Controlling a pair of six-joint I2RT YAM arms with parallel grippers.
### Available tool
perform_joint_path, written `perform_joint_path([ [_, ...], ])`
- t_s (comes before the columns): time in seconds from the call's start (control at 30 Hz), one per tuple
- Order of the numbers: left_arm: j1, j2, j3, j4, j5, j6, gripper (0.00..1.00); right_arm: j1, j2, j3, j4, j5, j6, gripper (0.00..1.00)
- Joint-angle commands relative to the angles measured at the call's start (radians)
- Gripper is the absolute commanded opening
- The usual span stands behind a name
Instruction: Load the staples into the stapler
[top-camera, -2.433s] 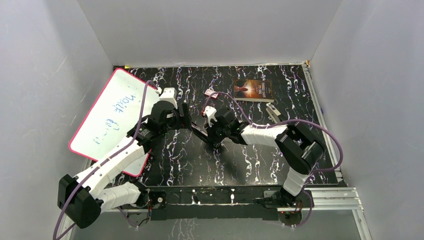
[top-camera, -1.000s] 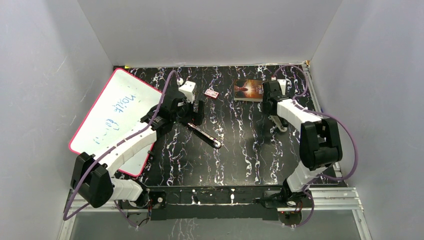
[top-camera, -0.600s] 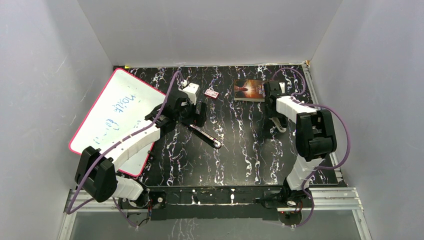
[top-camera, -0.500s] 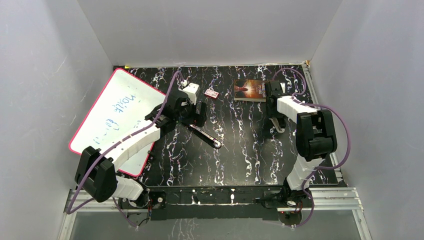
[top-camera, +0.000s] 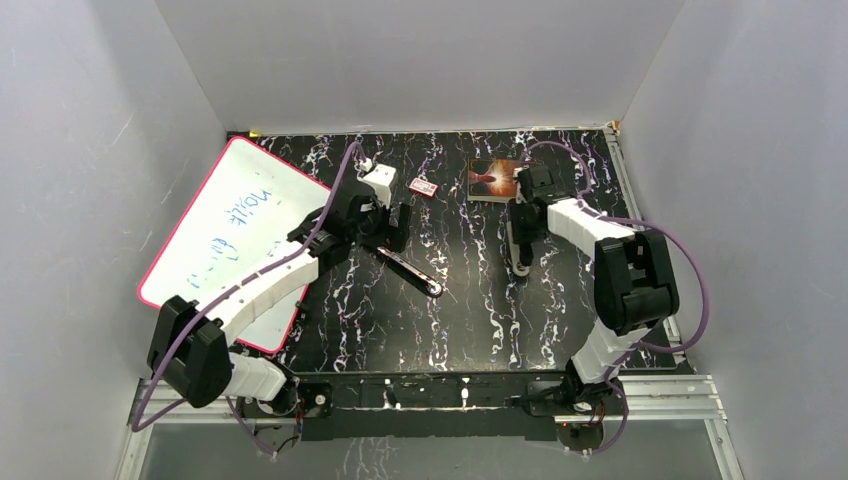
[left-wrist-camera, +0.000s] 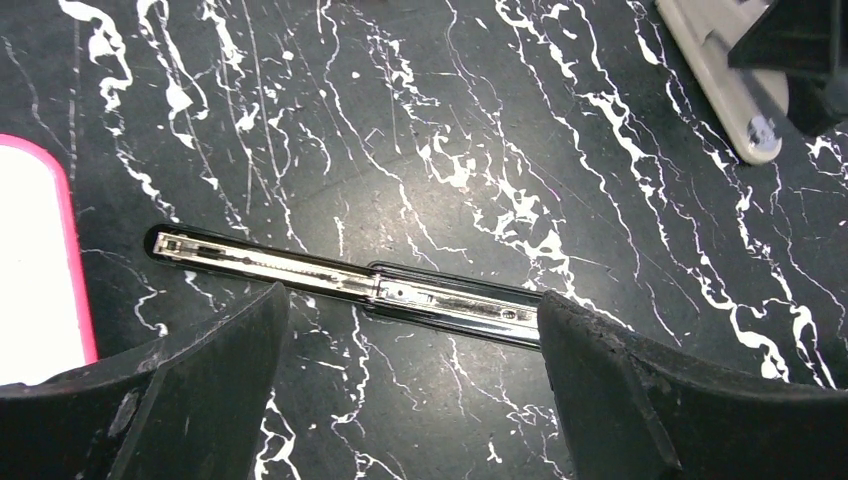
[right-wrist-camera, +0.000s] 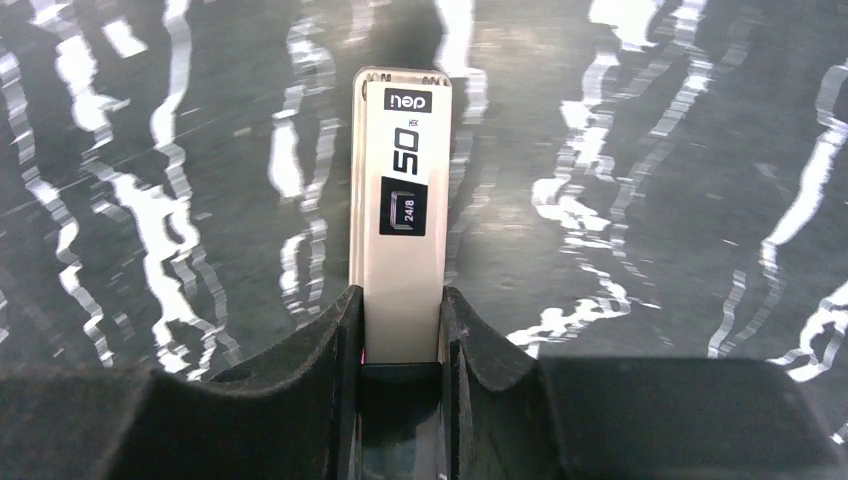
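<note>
A beige stapler (right-wrist-camera: 400, 210), labelled 50 and 24/8, is gripped at its rear by my right gripper (right-wrist-camera: 402, 300); in the top view the stapler (top-camera: 520, 258) is at centre-right under that gripper (top-camera: 516, 225). My left gripper (left-wrist-camera: 410, 330) is open and hovers well above the table, with a long black piece holding a silvery metal channel (left-wrist-camera: 350, 285) lying just beyond its fingertips. In the top view this piece (top-camera: 412, 270) lies below my left gripper (top-camera: 392, 228). I cannot make out any loose staple strip.
A small pink box (top-camera: 424, 187) lies behind the left gripper. A book (top-camera: 490, 180) lies at the back centre-right. A pink-rimmed whiteboard (top-camera: 220, 230) leans at the left, its edge showing in the left wrist view (left-wrist-camera: 40, 270). Grey walls enclose the table.
My right arm left the black piece, reached the beige stapler at the right, closed on it and moved it leftward. My left gripper shifted right and has stayed open over the black piece.
</note>
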Motion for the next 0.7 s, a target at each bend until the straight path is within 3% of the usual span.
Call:
perform_joint_path([
  [0.0,0.007,-0.078,0.002,0.016,-0.041,0.056,0.94,0.117,-0.044,0.016,0.056,-0.129,-0.091,0.17],
  [0.17,0.007,-0.140,-0.061,0.066,-0.009,0.143,0.94,0.281,0.051,0.088,0.024,-0.149,-0.224,0.21],
  [0.33,0.009,-0.204,-0.113,0.091,-0.006,0.199,0.94,0.364,0.102,0.130,0.017,-0.199,-0.292,0.27],
  [0.53,0.009,-0.260,-0.178,0.122,0.070,0.285,0.94,0.380,0.081,0.131,0.047,-0.224,-0.311,0.51],
  [0.67,0.010,-0.278,-0.213,0.148,0.143,0.389,0.94,0.379,-0.018,0.073,0.121,-0.234,-0.269,0.64],
])
